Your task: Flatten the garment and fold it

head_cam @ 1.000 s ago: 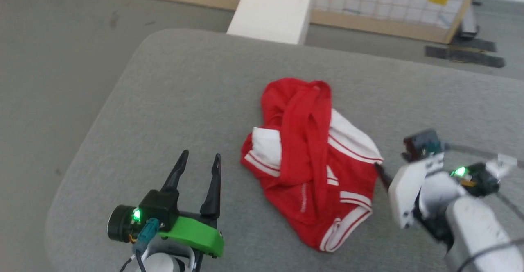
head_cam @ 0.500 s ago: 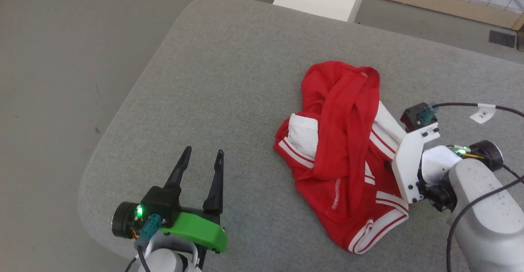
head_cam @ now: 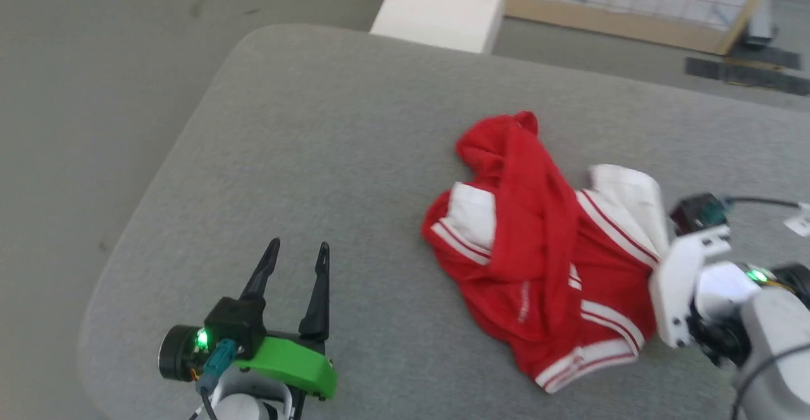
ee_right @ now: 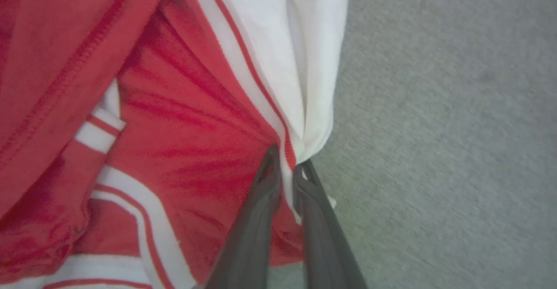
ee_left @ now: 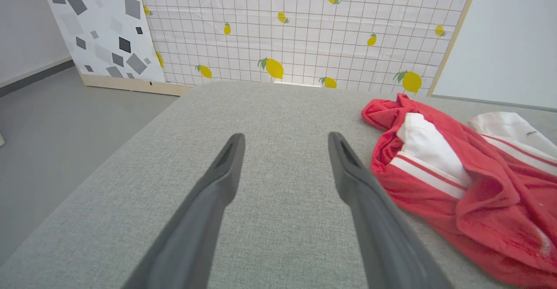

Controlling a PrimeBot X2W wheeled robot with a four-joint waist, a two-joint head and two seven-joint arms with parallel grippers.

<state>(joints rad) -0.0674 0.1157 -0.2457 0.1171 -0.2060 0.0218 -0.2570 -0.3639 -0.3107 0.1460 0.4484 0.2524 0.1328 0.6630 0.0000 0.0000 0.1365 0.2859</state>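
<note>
Right tool [ee_right: 288,158] has closed, pinching garment [head_cam: 538,249] at white sleeve edge; left tool [head_cam: 299,245] spread wide, empty, beside garment.

Red thin-fabric T-shirt [head_cam: 538,249], white sleeves, red-and-white striped trim. Grey woven table surface [head_cam: 329,123]. White grid-patterned panel [ee_left: 304,28], yellow lemon print.

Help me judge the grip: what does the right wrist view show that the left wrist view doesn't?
Right wrist, not left: the right claw pinching the garment at its white sleeve's edge. Left wrist, not right: the open left claw over the grey table top, with a lemon-print screen behind. Both: the crumpled red garment lying on that table top.
</note>
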